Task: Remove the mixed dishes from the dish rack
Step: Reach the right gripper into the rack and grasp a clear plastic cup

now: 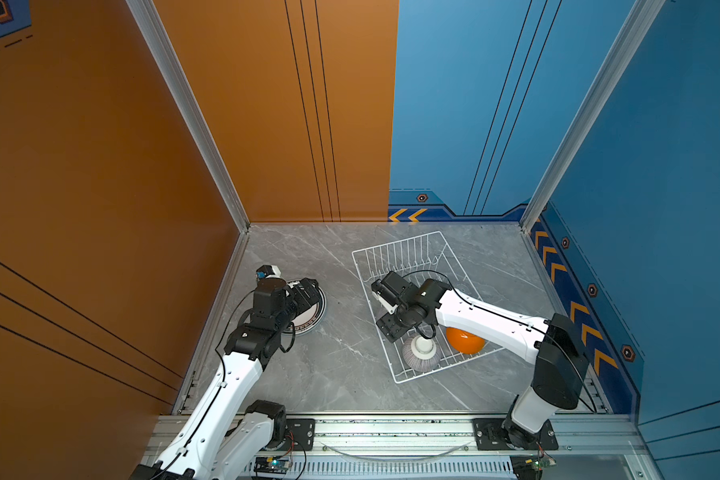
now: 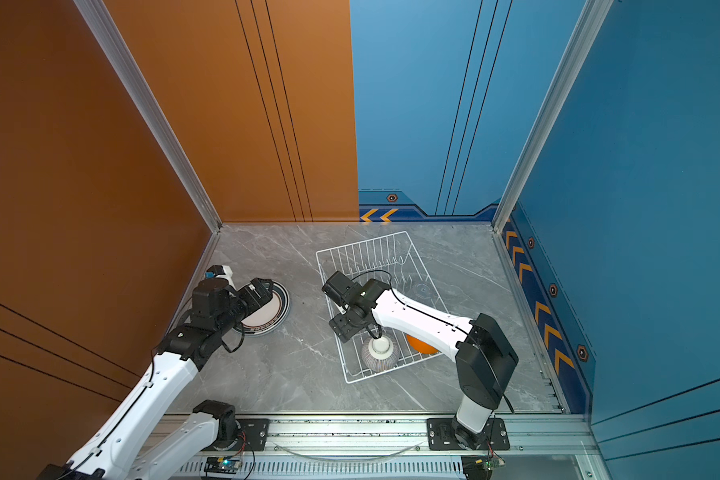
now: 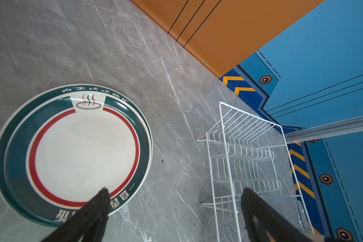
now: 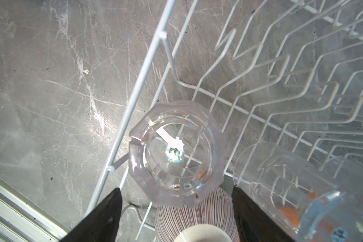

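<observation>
Only the right wrist view shows a clear tumbler (image 4: 176,150), centre frame, at the edge of the dish rack (image 4: 135,90), between the spread jaws of the right gripper (image 4: 176,188). Both top views hide it under the arm. The left wrist view shows 2 stacked plates (image 3: 82,150) on the table (image 3: 155,62), with the left gripper (image 3: 175,189) spread and empty. The arm half covers the orange bowl (image 1: 465,340).
</observation>
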